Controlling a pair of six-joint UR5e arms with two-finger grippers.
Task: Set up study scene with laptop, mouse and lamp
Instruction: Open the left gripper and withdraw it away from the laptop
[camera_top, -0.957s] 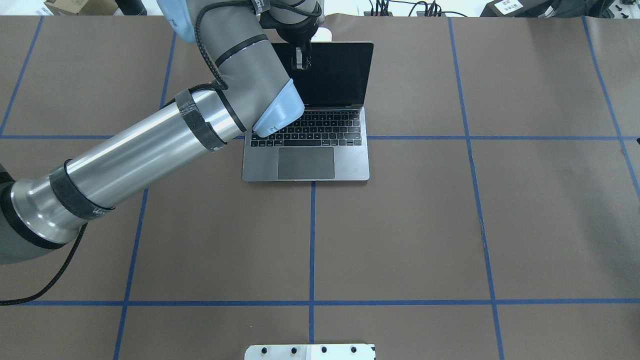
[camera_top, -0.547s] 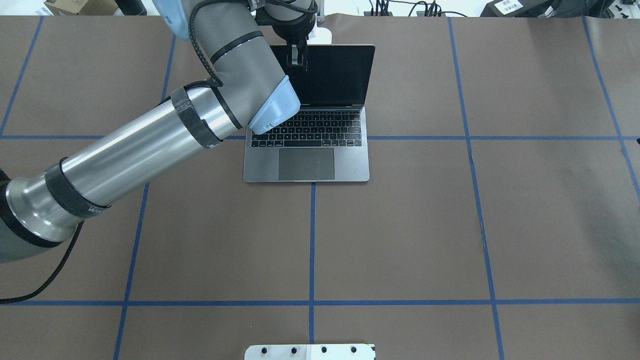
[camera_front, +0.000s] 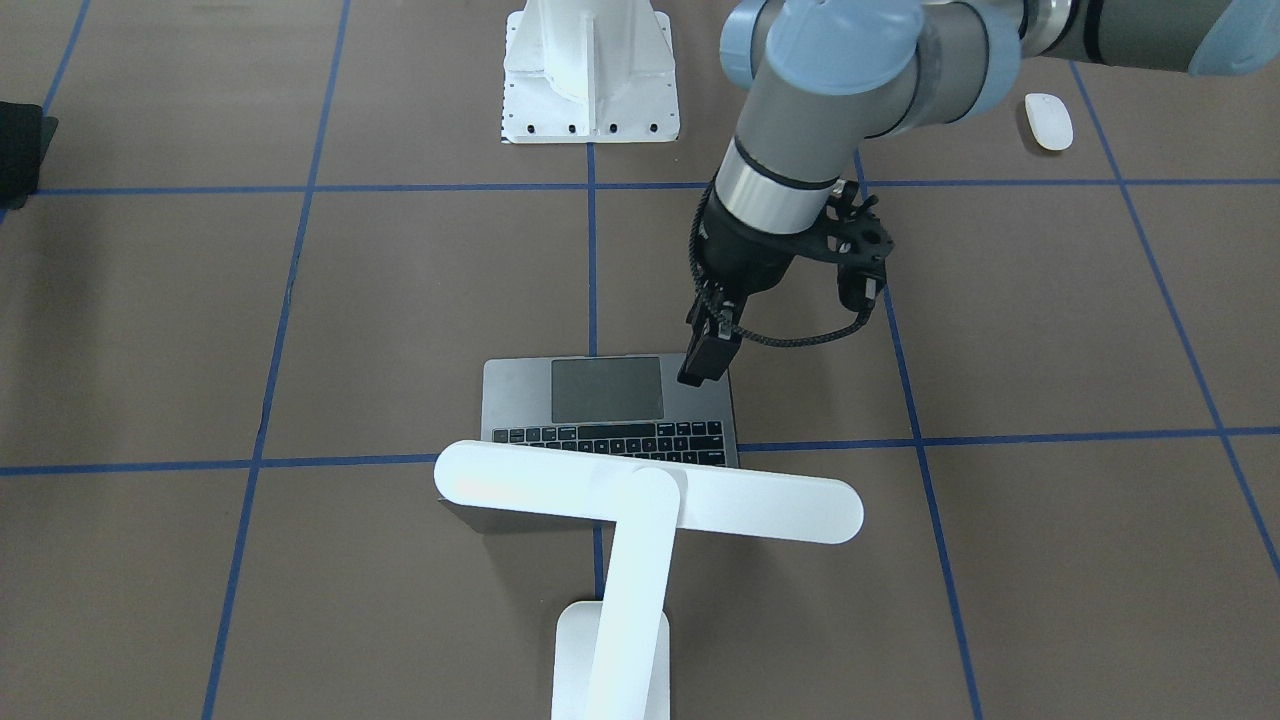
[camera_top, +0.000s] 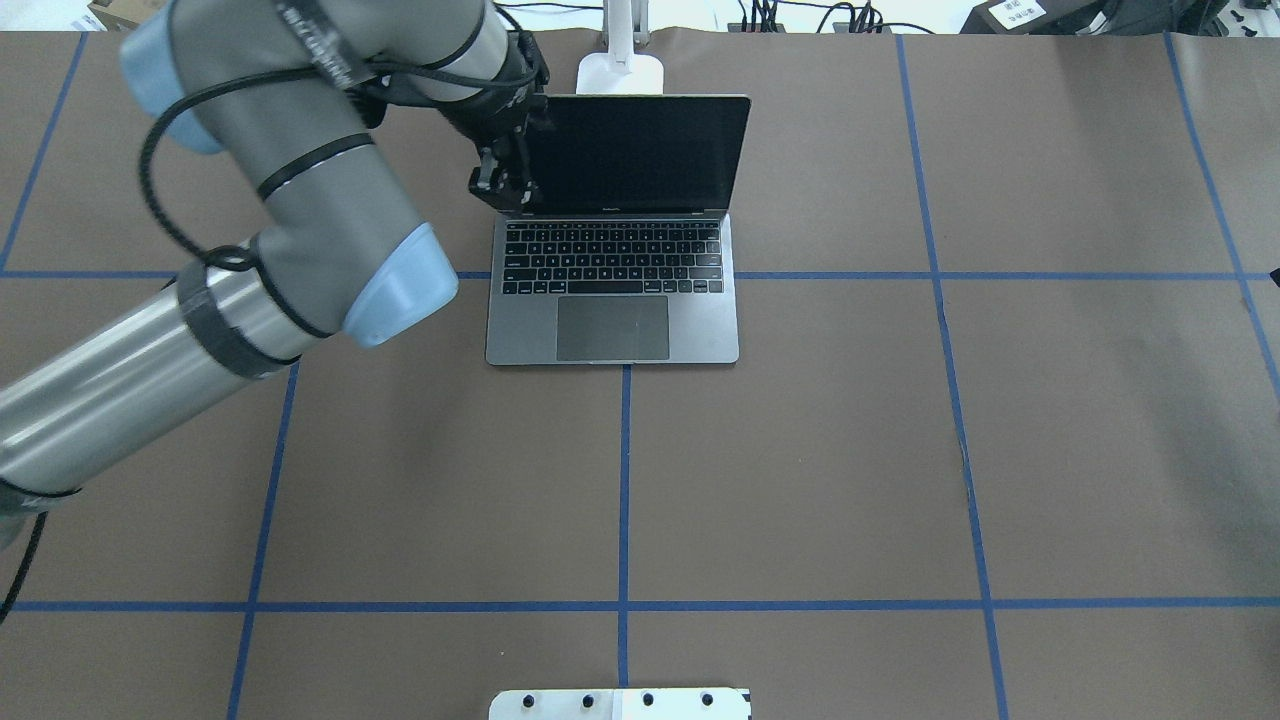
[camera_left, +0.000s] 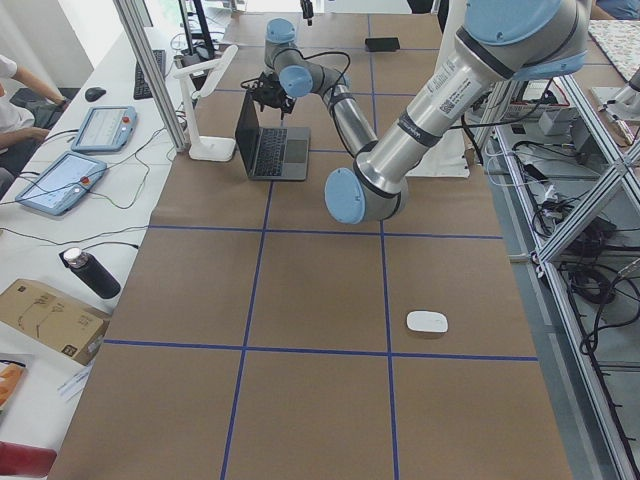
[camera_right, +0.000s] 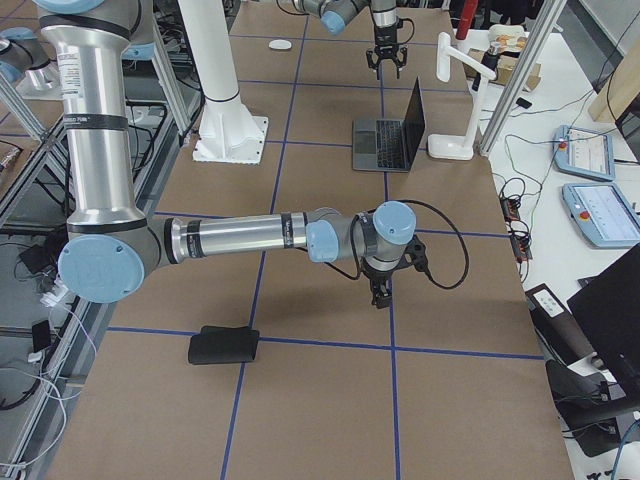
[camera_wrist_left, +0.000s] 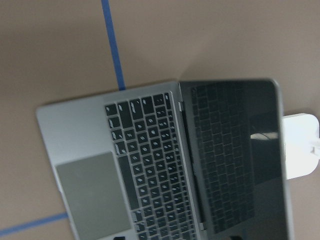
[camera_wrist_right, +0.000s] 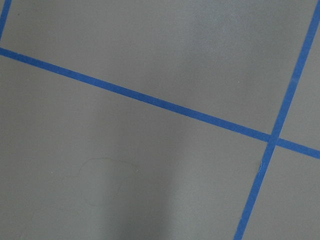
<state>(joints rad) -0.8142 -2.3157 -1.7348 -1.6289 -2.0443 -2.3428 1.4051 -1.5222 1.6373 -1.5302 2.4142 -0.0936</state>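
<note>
The laptop (camera_top: 612, 330) sits open, screen toward the robot, with the lamp (camera_front: 650, 500) just behind at 12 o'clock in the overhead view so its bar lights the keys. The left gripper (camera_top: 501, 189) hovers at the screen's 9 o'clock edge; it is mostly open, though I cannot tell whether its gap is changing, nor can I tell the gap of the right gripper (camera_right: 381, 297). The mouse (camera_front: 1048, 121) lies well apart, 1 o'clock in the front view, with open table (camera_top: 900, 450) at the laptop's 3 o'clock.

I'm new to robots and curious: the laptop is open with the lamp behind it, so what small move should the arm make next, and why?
Probably lift the left claw clear of the laptop and turn it toward the mouse. The laptop stands open with the lamp behind it, while the mouse lies far off on the robot's left.
</note>
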